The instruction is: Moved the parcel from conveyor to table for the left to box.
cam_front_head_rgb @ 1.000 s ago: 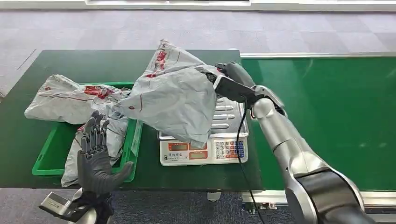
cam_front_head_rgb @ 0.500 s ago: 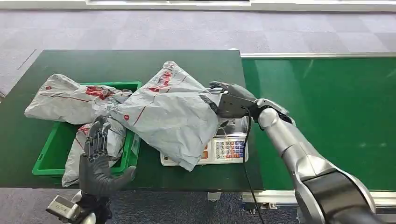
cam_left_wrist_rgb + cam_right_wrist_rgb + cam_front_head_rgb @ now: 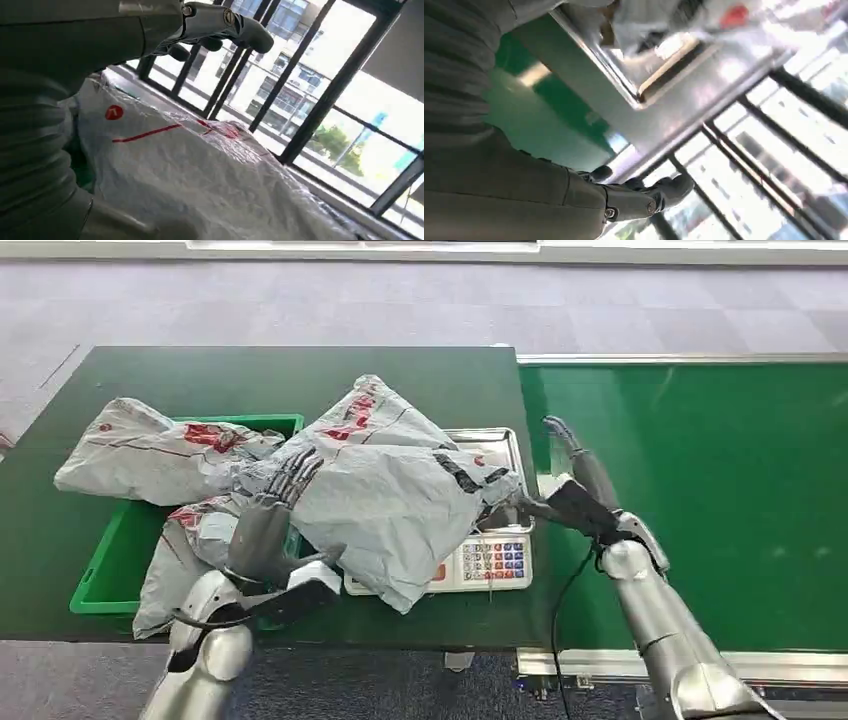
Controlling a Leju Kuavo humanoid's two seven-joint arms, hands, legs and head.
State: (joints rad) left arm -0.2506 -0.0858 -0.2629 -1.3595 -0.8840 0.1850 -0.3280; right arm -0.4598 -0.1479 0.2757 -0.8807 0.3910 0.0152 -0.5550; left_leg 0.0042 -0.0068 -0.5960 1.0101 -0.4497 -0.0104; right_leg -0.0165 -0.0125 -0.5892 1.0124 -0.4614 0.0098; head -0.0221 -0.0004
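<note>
The parcel (image 3: 385, 485) already lies on the scale (image 3: 490, 558) on the table (image 3: 180, 375), off the conveyor (image 3: 700, 460). Our right hand (image 3: 575, 485) is beside it, fingers apart and empty. Our left hand (image 3: 275, 505) is moving in over it, not yet gripping; boxing into the bin (image 3: 105, 580) remains.

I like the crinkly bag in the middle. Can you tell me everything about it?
The parcel is a big grey plastic mailer bag, wrinkled and shiny, with red print and stripes. It lies slumped over the scale, covering most of its steel tray and hanging past its front. Its left end reaches the green bin, against the other grey bags there. The left hand is moving over its left side. The right hand is open beside its right edge.
</note>
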